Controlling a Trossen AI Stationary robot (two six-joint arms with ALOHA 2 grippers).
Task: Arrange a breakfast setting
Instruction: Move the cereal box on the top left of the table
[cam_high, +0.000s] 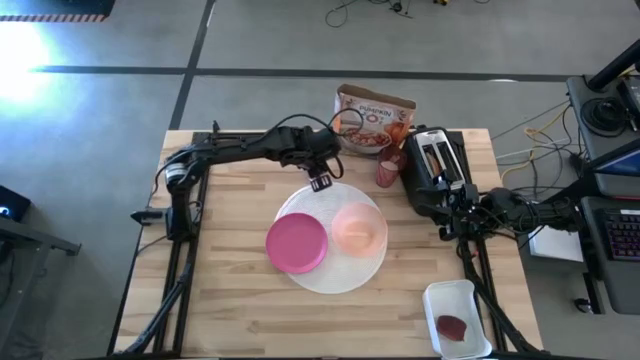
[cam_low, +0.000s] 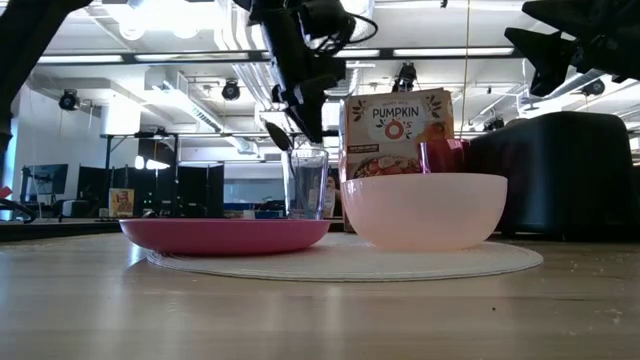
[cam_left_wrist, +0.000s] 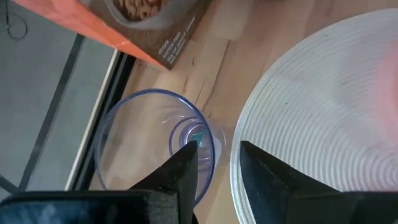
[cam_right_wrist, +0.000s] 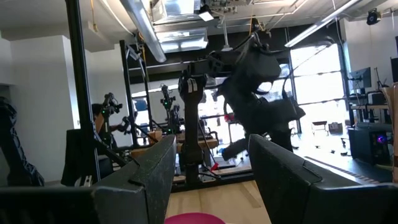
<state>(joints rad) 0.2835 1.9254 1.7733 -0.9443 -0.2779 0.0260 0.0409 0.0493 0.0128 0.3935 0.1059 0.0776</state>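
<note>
We are hovering our left gripper (cam_left_wrist: 214, 167), jaws parted and straddling the rim of the small clear glass (cam_left_wrist: 155, 146) standing just beside the large white round mat (cam_high: 330, 242), and a careless lift could be catching that rim and tipping it.

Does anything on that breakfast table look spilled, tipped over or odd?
Nothing spilled or tipped. The magenta plate and peach bowl sit side by side on the white mat; the clear glass stands upright just off the mat's edge, by the cereal box.
</note>
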